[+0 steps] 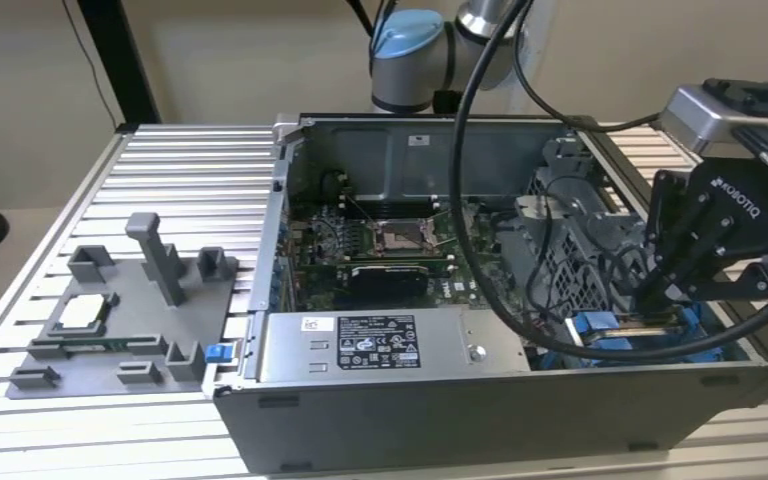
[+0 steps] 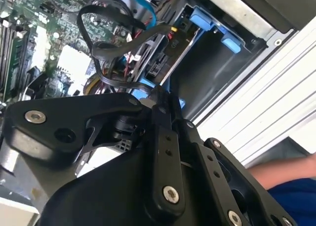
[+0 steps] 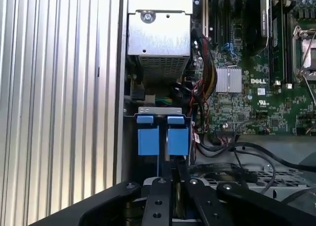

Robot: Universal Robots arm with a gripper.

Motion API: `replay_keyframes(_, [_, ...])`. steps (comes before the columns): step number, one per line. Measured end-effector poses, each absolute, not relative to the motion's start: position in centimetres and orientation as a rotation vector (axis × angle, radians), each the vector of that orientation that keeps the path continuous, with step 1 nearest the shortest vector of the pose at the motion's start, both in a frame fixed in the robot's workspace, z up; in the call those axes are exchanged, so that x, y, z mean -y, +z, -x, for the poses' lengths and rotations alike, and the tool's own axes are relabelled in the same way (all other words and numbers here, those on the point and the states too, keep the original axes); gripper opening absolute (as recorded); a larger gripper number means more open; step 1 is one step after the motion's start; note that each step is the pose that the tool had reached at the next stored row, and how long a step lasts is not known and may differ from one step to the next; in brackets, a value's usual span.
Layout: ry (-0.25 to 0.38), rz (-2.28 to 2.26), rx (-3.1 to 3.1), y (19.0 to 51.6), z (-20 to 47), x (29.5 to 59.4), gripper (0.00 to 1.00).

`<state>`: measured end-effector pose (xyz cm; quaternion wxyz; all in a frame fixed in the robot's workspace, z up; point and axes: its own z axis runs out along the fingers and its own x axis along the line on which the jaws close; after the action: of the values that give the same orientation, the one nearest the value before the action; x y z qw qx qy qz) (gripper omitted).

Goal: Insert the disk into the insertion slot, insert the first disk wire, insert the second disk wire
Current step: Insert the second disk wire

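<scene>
The black two-fingered pincer reaches down into the open grey computer case, at the corner nearest the exterior view's right. In both wrist views its fingers stand close together, shut on each other with no drive between them; the flat silver-grey hard drive in its bright blue plastic carrier frame is already in the bay under the fingertips. The rectangular grey metal drive bay lies directly beyond the fingertips, with its two blue latch tabs side by side, and the drive sits in it, though how deep it sits cannot be told. Black cables loop just beside the pincer, and the green motherboard lies further off to one side. The grey labelled power-supply box sits well apart from the pincer, toward the exterior view's left. Judged from its build, the drive is rigid, moderately heavy and shock-sensitive; its metal faces are smooth and may slip. The blue carrier frame is the preferred grip point, since the plastic offers friction and spares the label face and connector edge.
</scene>
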<state>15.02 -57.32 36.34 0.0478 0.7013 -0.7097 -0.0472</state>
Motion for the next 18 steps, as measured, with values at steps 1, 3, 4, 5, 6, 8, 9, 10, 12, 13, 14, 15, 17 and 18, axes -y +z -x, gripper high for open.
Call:
replay_keyframes(1, [-0.13,-2.144,2.17,36.31,-14.95,57.26,0.0])
replay_keyframes(3, [-0.104,-2.157,2.183,36.25,-14.82,57.17,0.0])
replay_keyframes(4, [-0.091,-2.163,2.19,36.22,-14.78,57.14,0.0])
replay_keyframes(5, [-0.08,-2.168,2.195,36.19,-14.74,57.12,0.0])
replay_keyframes(6, [-0.07,-2.173,2.2,36.17,-14.7,57.1,0.0])
replay_keyframes(8, [-0.054,-2.18,2.209,36.13,-14.65,57.07,0.0])
replay_keyframes(9, [-0.05,-2.182,2.211,36.12,-14.63,57.07,0.0])
replay_keyframes(10, [-0.049,-2.182,2.211,36.13,-14.63,57.07,0.0])
replay_keyframes(12, [-0.049,-2.182,2.211,36.13,-14.63,57.07,0.0])
replay_keyframes(13, [-0.049,-2.182,2.211,36.13,-14.63,57.07,0.0])
replay_keyframes(14, [-0.049,-2.182,2.211,36.13,-14.62,57.07,0.0])
replay_keyframes(15, [-0.049,-2.182,2.211,36.13,-14.62,57.07,0.0])
replay_keyframes(17, [-0.048,-2.183,2.211,36.12,-14.61,57.07,0.0])
replay_keyframes(18, [-0.047,-2.184,2.212,36.1,-14.61,57.06,0.0])
